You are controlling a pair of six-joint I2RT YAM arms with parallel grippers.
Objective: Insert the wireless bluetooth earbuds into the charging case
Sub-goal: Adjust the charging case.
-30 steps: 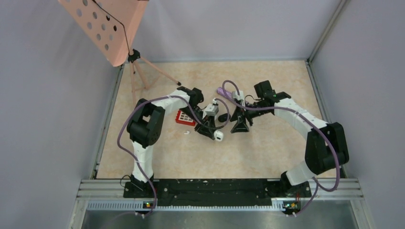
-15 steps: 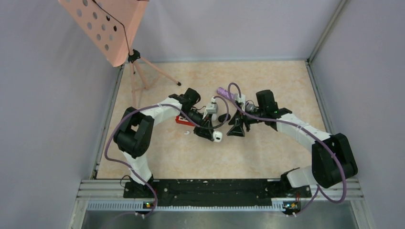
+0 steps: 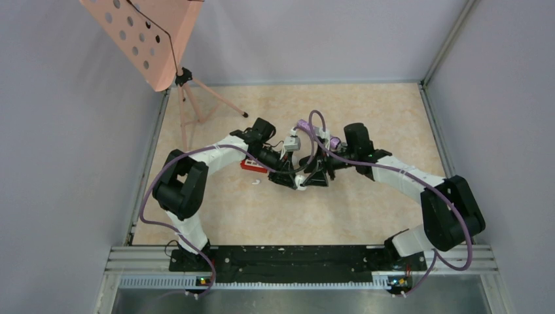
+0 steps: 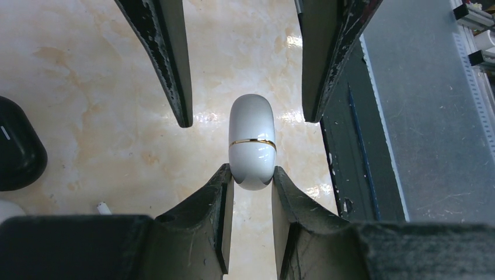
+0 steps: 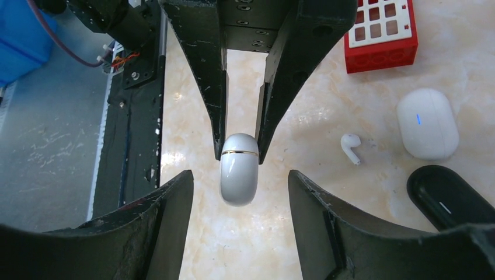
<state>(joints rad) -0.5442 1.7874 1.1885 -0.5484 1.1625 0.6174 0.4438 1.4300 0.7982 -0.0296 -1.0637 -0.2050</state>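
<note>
My left gripper (image 4: 252,172) is shut on one end of a glossy white charging case (image 4: 252,143) with a thin gold band, held a little above the table. The case (image 5: 239,175) looks closed. My right gripper (image 5: 239,181) faces it, open, its fingers on either side of the case's free end without touching it. One white earbud (image 5: 351,146) lies on the table to the side, and it shows in the top view as a small white earbud (image 3: 256,181) left of both grippers. No other earbuds are in view.
A white case with a blue light (image 5: 428,123) and a black case (image 5: 452,198) lie close to the earbud. A red and white grid block (image 3: 252,165) sits under the left arm. A purple microphone (image 3: 304,124) lies behind, and a pink music stand (image 3: 150,39) stands far left.
The right arm has swung left and closed the gap, so its open fingers now flank the case. The left gripper has kept its hold and shifted only slightly.
</note>
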